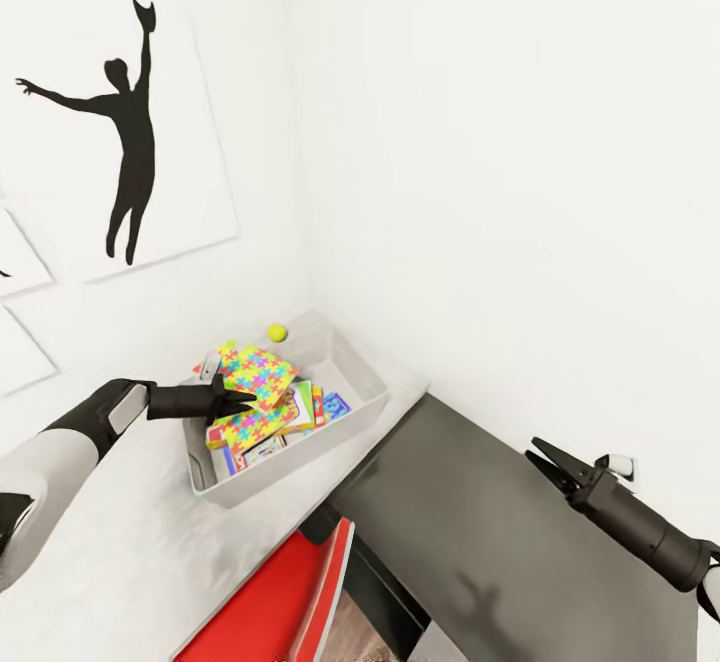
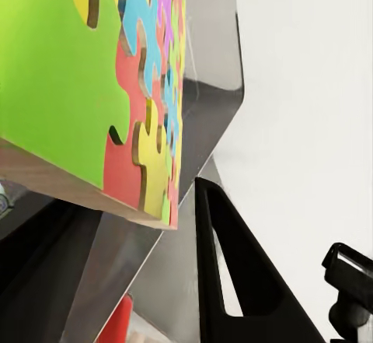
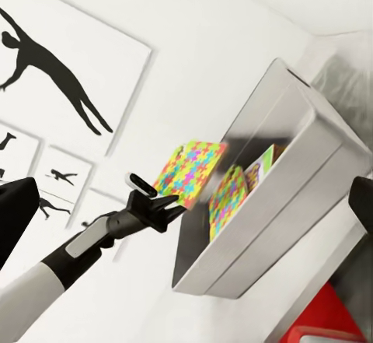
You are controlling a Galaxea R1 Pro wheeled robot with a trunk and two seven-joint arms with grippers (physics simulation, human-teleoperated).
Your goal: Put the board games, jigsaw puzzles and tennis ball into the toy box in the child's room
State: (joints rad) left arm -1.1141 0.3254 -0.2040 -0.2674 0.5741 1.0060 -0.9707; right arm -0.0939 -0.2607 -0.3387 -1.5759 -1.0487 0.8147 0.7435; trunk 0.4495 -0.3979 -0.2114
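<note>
Here the left hand [image 1: 245, 400] grasps one jigsaw puzzle [image 1: 258, 374] by its edge over the toy box [image 1: 365, 412] on the bench [image 1: 120, 552]; thin, stiff and probably light, it suits an edge pinch. Beyond, the tennis ball [image 1: 277, 333] waits.

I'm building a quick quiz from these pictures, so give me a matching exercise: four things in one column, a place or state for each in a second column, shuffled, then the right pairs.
Things:
1. tennis ball
2. upper jigsaw puzzle
3. right gripper
4. toy box

Places or states:
A. over the dark grey shelf unit, holding nothing
B. on the table near the wall corner
C. at the left gripper, tilted over the box's contents
D. just behind the box's far rim

Pairs: 1-D, 2-C, 3-A, 4-B
</note>
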